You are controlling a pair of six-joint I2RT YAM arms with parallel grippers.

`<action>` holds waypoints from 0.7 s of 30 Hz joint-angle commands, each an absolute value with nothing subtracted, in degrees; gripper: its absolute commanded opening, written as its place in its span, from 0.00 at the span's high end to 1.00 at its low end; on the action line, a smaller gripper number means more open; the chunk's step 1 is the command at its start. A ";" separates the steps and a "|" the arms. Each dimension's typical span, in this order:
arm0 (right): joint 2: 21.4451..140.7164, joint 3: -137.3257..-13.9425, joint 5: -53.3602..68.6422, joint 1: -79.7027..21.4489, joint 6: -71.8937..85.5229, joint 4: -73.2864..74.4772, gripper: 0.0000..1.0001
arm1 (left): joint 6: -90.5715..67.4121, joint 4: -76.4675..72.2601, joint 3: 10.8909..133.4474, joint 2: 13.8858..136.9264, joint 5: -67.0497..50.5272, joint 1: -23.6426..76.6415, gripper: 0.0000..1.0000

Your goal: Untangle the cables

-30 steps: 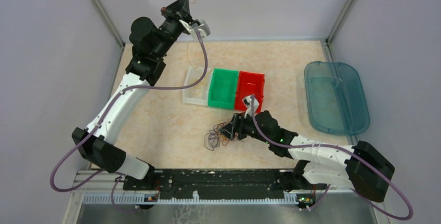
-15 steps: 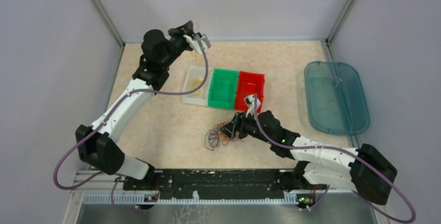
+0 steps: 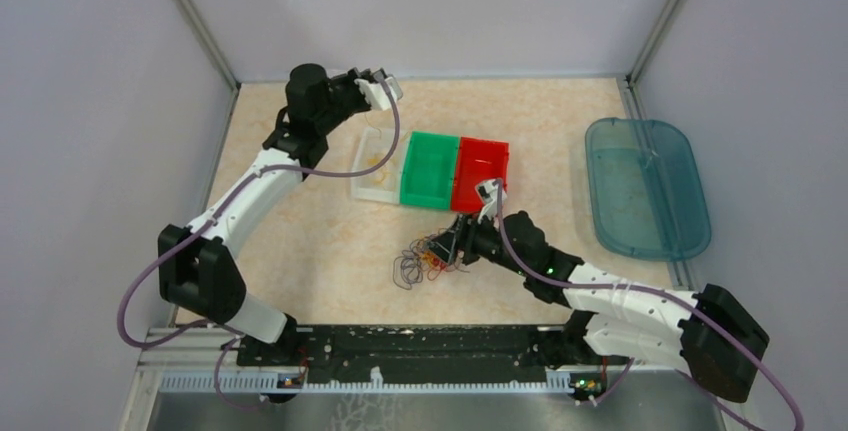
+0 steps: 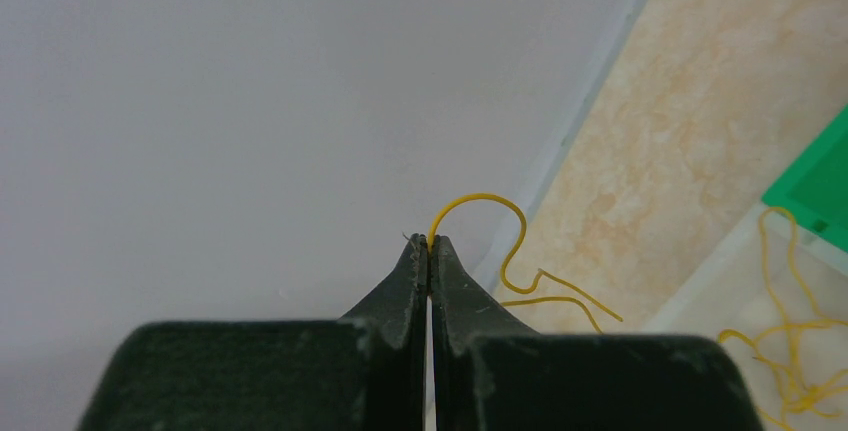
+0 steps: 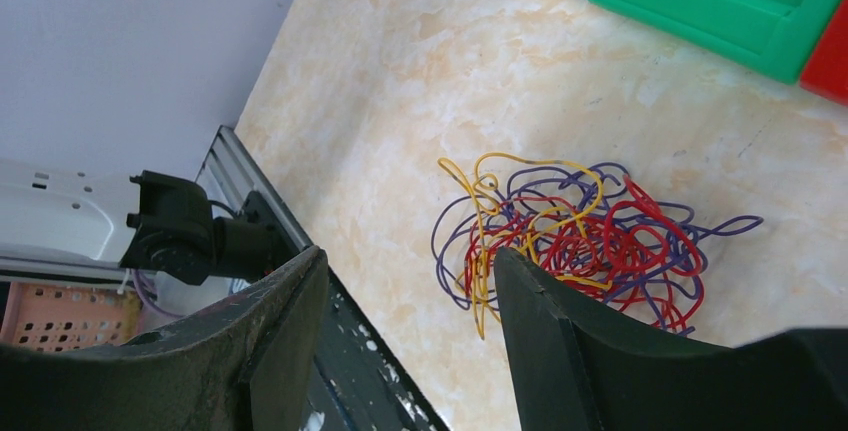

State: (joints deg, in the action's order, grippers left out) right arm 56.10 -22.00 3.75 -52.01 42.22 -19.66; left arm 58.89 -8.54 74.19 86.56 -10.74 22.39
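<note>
A tangle of thin red, yellow and purple cables (image 3: 425, 261) lies on the table in front of the bins; it is in the middle of the right wrist view (image 5: 580, 241). My right gripper (image 3: 447, 244) (image 5: 410, 261) is open well above the tangle's far side, holding nothing. My left gripper (image 3: 372, 78) (image 4: 429, 241) is shut on a yellow cable (image 4: 500, 226), held up near the back wall above the white bin (image 3: 376, 164). More yellow cable (image 4: 790, 351) lies in that white bin.
A green bin (image 3: 430, 169) and a red bin (image 3: 482, 173) stand beside the white one. A teal tray (image 3: 645, 186) lies at the right. Grey walls close the back and sides; a black rail (image 3: 420, 346) runs along the near edge.
My left arm has swung down and right, lowering the yellow cable toward the white bin. My right gripper has shifted slightly over the tangle.
</note>
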 commanded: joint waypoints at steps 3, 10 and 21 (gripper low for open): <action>53.96 -22.12 4.66 -49.86 42.98 -21.25 0.37 | 48.97 -0.90 76.31 87.64 -15.74 22.21 1.00; 53.77 -22.04 5.19 -49.02 43.07 -21.02 0.37 | 46.78 1.25 75.30 89.62 -17.46 22.17 1.00; 51.27 -21.88 4.91 -48.18 43.18 -19.47 0.37 | 52.80 -0.70 67.69 93.47 -15.17 22.48 1.00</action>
State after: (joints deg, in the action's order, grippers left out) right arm 52.95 -21.74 4.62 -48.71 42.70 -18.48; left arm 50.76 0.05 69.76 91.48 -15.51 22.39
